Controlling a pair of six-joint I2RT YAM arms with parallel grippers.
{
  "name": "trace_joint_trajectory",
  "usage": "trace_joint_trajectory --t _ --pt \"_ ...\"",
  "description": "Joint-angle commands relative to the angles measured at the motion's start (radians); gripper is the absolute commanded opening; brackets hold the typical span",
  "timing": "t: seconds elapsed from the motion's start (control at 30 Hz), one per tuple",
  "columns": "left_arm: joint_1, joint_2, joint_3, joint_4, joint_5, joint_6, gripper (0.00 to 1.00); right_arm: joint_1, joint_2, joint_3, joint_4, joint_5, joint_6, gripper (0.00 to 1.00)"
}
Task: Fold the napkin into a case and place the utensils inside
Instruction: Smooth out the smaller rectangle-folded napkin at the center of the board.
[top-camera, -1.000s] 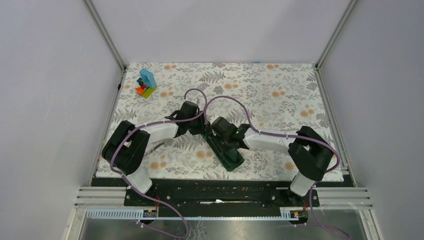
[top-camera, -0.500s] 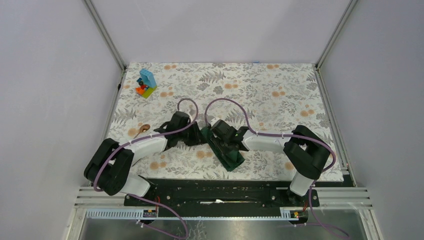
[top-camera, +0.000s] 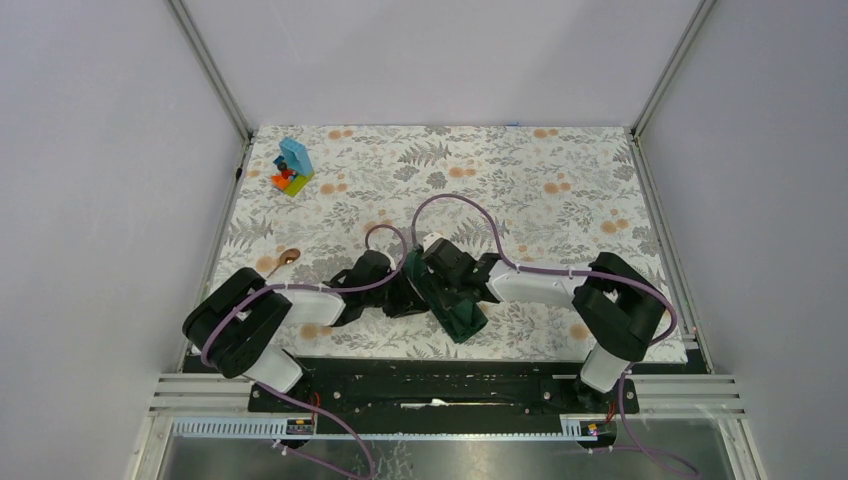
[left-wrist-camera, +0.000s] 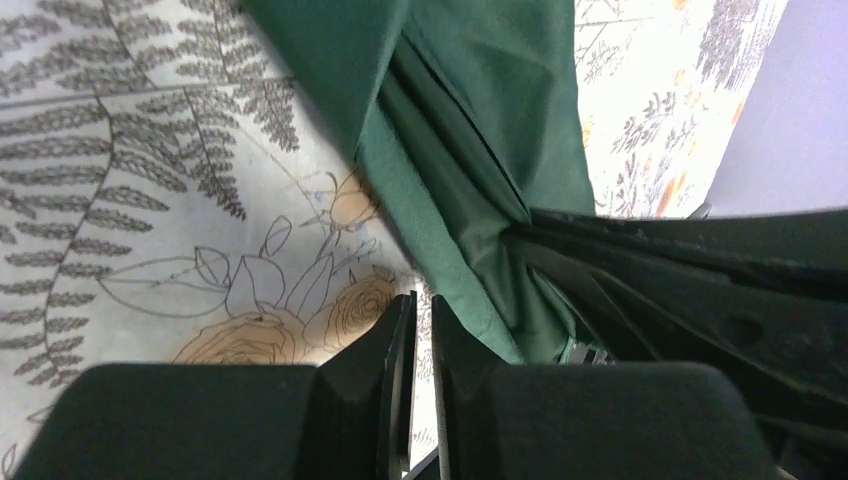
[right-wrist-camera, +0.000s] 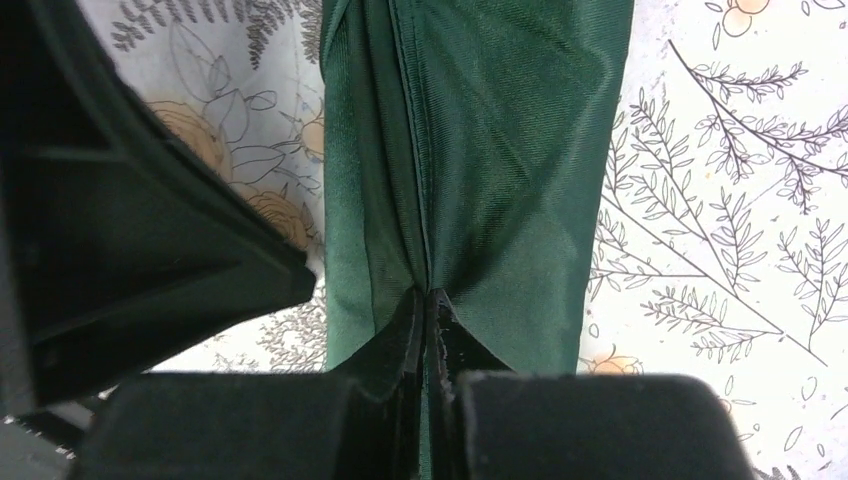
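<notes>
L arm (top-camera: 300, 300) swung low beside napkin (right-wrist-camera: 480, 150), L tool (left-wrist-camera: 422, 305) barely ajar, empty; R tool (right-wrist-camera: 428, 300) clamped on its fold.

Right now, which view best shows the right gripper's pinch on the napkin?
Right wrist: the right gripper is shut on a ridge of the napkin. Left wrist shows it sidelong; top external hides it under the arm.

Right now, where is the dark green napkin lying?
In the top view, the napkin lies as a narrow folded strip near the front middle of the table, just right of the left gripper, pinched by the right gripper.
</notes>
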Motion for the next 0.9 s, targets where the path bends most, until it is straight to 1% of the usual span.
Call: trace_joint_trajectory --t 0.0,0.1,0.43,0.5,0.6,0.67,0.8,0.87 --pt "-0.013 0.044 -0.023 0.119 -0.035 -0.046 0.14 0.014 -0.076 0.045 -0.022 -0.043 0.054 0.00" --pt "-0.020 0.045 -0.023 0.119 -0.048 -0.049 0.12 0.014 -0.074 0.048 -0.016 -0.079 0.079 0.00" --pt "-0.039 0.038 -0.015 0.098 -0.088 -0.047 0.08 0.015 -0.009 0.004 0.085 -0.169 0.157 0.00" --pt "-0.042 0.045 -0.009 0.096 -0.090 -0.045 0.08 0.014 0.001 -0.015 0.116 -0.168 0.177 0.00" --pt "-0.045 0.025 -0.008 0.060 -0.107 -0.032 0.07 0.014 0.030 -0.039 0.144 -0.129 0.185 0.00" --pt "-0.044 -0.016 -0.007 0.002 -0.138 -0.010 0.09 0.013 0.036 -0.063 0.167 -0.109 0.184 0.00" --pt "-0.029 -0.135 0.008 -0.152 -0.198 0.053 0.19 0.012 0.042 -0.085 0.175 -0.072 0.173 0.00" --pt "0.001 -0.199 0.015 -0.214 -0.189 0.085 0.21 0.012 0.041 -0.086 0.176 -0.072 0.166 0.00"
